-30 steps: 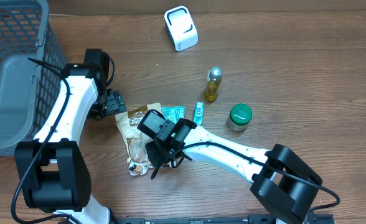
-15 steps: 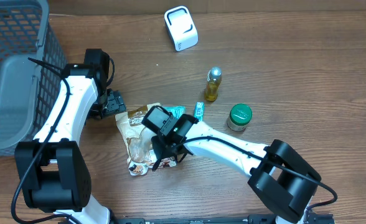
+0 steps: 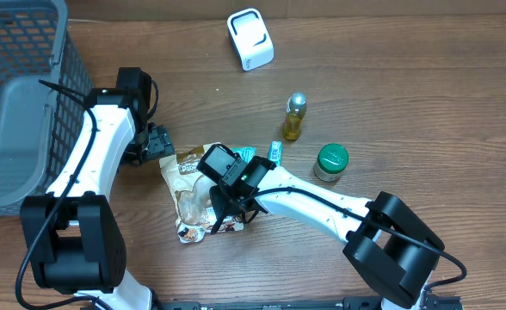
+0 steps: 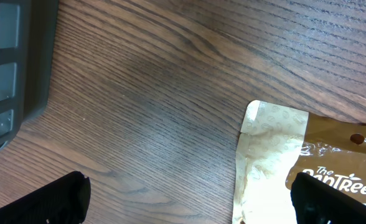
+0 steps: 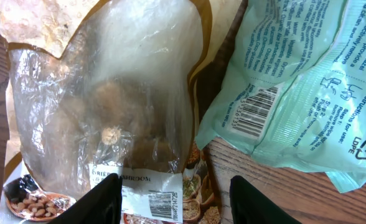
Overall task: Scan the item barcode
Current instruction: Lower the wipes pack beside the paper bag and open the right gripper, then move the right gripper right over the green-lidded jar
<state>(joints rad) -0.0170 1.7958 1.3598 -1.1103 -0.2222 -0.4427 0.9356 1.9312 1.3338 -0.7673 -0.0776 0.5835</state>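
Note:
A clear-and-brown dried mushroom pouch lies flat on the wooden table, its white barcode label at the lower edge. My right gripper hovers low over that edge. It is open, one finger over the label's left end and the other over bare wood, gripping nothing. A teal packet with its own barcode overlaps the pouch's right side. My left gripper is wide open and empty, just left of the pouch's top corner. The white scanner stands at the back.
A grey mesh basket fills the left side, its wall close to the left gripper. A small yellow bottle and a green-lidded jar stand right of the packets. Bare wood lies in front of the pouch.
My right gripper has shifted slightly right and up along the pouch's lower edge, and its jaws have spread a little wider. The left arm has not moved.

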